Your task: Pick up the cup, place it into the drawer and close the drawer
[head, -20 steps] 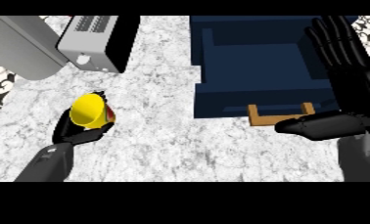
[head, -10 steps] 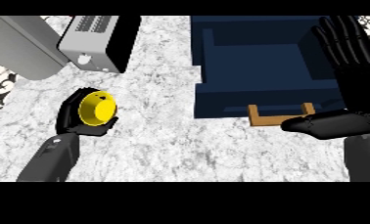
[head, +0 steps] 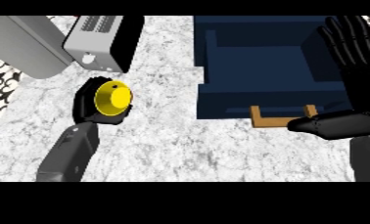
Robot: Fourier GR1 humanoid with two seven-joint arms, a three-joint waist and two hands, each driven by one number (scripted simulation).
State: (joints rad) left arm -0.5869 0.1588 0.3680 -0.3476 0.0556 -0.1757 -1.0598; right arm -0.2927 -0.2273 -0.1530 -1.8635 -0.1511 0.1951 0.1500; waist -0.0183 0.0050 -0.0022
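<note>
head view. open navy drawer [head: 267, 71] at upper right, nothing visible inside; wooden handle [head: 283, 118] on its lower edge. yellow cup [head: 113, 98] at centre left, grasped by the left hand [head: 92, 104], one round end facing the camera, long axis toward the viewer. right hand [head: 350, 39] at right edge, fingers straight, released. toaster [head: 104, 42] at upper left.

Left robot hand [head: 92, 101] curled shut around what it holds; right robot hand [head: 352, 39] open, fingers up.
</note>
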